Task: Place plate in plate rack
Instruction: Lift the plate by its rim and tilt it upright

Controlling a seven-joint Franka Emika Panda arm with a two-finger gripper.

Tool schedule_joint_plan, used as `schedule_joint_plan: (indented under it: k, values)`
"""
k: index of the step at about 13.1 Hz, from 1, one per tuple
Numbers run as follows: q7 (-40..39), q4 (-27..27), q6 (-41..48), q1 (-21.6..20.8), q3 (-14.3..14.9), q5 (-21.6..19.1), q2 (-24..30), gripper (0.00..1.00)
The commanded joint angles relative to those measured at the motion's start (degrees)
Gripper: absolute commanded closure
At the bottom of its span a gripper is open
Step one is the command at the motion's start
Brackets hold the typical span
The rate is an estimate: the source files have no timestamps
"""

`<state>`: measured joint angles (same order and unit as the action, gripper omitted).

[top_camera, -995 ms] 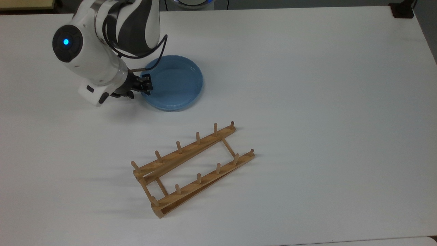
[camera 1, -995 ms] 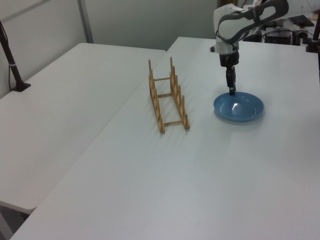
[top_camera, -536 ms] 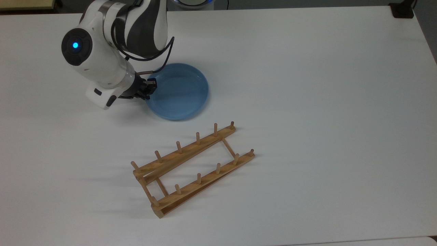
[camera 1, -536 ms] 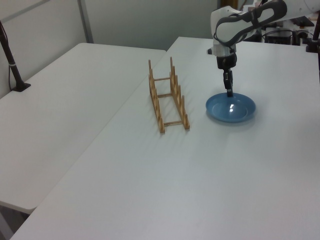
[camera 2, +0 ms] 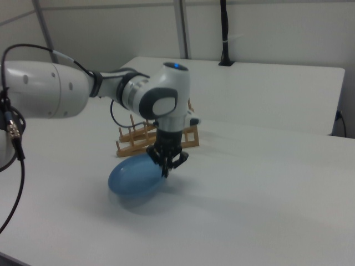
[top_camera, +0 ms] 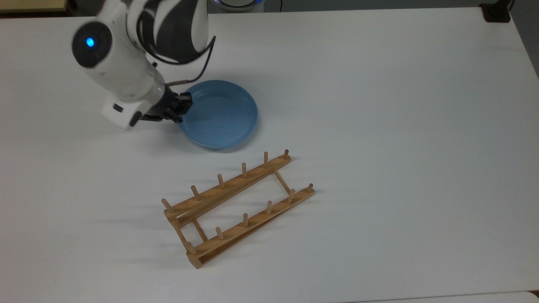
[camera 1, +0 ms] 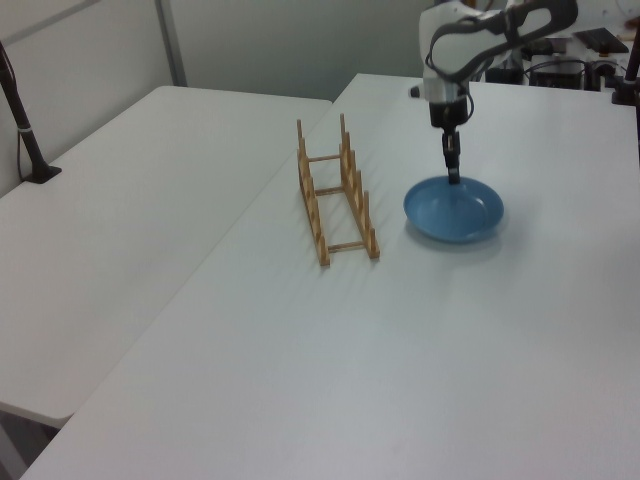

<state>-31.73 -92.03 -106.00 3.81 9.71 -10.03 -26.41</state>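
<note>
The arm's black two-finger gripper (top_camera: 182,107) is closed on the rim of the round, shallow, light-blue plate (top_camera: 221,115), pinching its edge at the top view's left side. In the left view the gripper (camera 1: 454,175) hangs straight down from the white wrist and meets the far edge of the plate (camera 1: 452,210). In the right view the gripper (camera 2: 167,163) grips the plate (camera 2: 133,177) at its right-hand edge; the plate is tilted, the gripped edge raised, and a soft shadow lies on the table beneath it. Whether the low edge touches the table cannot be told.

The light-brown wooden plate rack (top_camera: 236,208), two long parallel rails joined by thin crossbars with upright pegs on each rail, stands on the white table (top_camera: 400,126) near the plate but apart from it. In the top view it lies below the plate, set diagonally, its upper-right end the nearest to the plate's lower edge. In the left view the rack (camera 1: 335,195) stands to the left of the plate with a strip of bare table between them. In the right view the rack (camera 2: 136,138) stands behind the arm, partly covered by the wrist. No plate sits between its pegs.

A second white table (camera 1: 110,220) adjoins on the left view's left, and a black post (camera 1: 20,115) stands at its far left edge.
</note>
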Motion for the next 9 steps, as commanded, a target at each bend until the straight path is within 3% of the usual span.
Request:
schedule_joint_plan:
  k: [1,4,5,6,9]
  values:
    - [-2.72,5.96,6.14,-0.56,3.3,1.67,5.39,1.0]
    - [-1.85,8.96,4.41,-1.26,3.48,12.46,8.03,1.0]
    - [0.42,11.06,1.79,-2.39,3.48,14.32,8.3,1.0]
    - [4.45,11.26,-0.85,-3.97,3.91,17.03,8.83,1.0]
    - [21.66,11.61,-7.72,-11.61,5.58,30.46,10.06,1.0]
